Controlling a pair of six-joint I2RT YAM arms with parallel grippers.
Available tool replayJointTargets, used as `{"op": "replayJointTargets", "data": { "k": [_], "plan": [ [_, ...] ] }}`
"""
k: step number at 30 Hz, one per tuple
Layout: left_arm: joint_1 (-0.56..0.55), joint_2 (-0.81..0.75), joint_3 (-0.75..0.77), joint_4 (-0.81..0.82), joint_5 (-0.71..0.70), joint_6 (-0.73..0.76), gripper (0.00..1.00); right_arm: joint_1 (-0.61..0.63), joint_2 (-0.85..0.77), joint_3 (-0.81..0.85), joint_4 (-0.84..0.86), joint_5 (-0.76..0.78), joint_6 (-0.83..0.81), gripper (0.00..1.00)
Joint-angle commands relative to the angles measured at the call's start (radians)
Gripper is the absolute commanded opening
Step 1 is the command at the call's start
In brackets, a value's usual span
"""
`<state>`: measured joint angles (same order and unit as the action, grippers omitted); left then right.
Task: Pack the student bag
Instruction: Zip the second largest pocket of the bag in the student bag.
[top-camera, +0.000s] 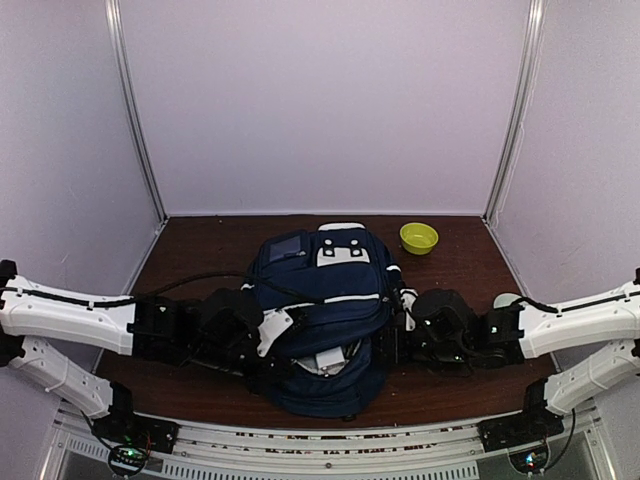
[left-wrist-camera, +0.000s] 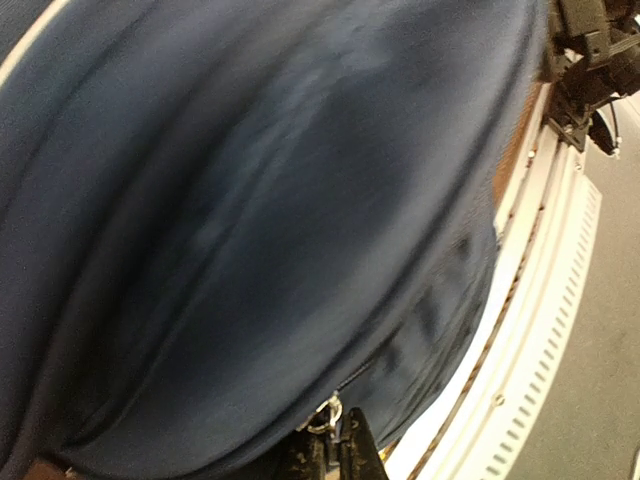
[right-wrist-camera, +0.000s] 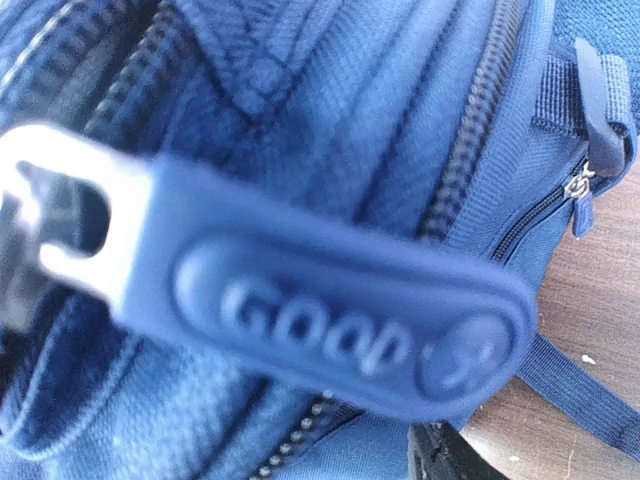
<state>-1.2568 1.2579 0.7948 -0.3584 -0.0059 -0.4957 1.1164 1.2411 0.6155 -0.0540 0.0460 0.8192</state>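
From above, the one student bag (top-camera: 330, 290) lay mid-table, one green bowl (top-camera: 419, 238) beyond it; I judged it soft, slumping cloth, best taken by its zips. My left wrist showed my left gripper (left-wrist-camera: 335, 455) clenched beside one metal zip ring (left-wrist-camera: 326, 412). My right wrist showed one rubber zip tab (right-wrist-camera: 330, 310); whether my right gripper (right-wrist-camera: 440, 462) held it, I couldn't tell.

We see a left arm (top-camera: 70, 315) and a right arm (top-camera: 580, 325) with white shells on the long links, black joint housings (top-camera: 190, 328) near the wrists, thin black cables (top-camera: 75, 298) on top; the left hand (left-wrist-camera: 333, 458) has black fingers (left-wrist-camera: 358, 450).
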Motion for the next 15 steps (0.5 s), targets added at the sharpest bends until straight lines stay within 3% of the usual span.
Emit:
{"op": "replayJointTargets", "data": {
  "k": [1, 15],
  "plan": [
    [-0.048, 0.066, 0.108, 0.008, 0.051, 0.007, 0.00, 0.025, -0.038, 0.025, 0.047, -0.028, 0.014, 0.53],
    [-0.106, 0.269, 0.341, 0.082, 0.188, -0.027, 0.00, 0.027, -0.128, -0.004, -0.016, 0.019, -0.001, 0.53]
  ]
}}
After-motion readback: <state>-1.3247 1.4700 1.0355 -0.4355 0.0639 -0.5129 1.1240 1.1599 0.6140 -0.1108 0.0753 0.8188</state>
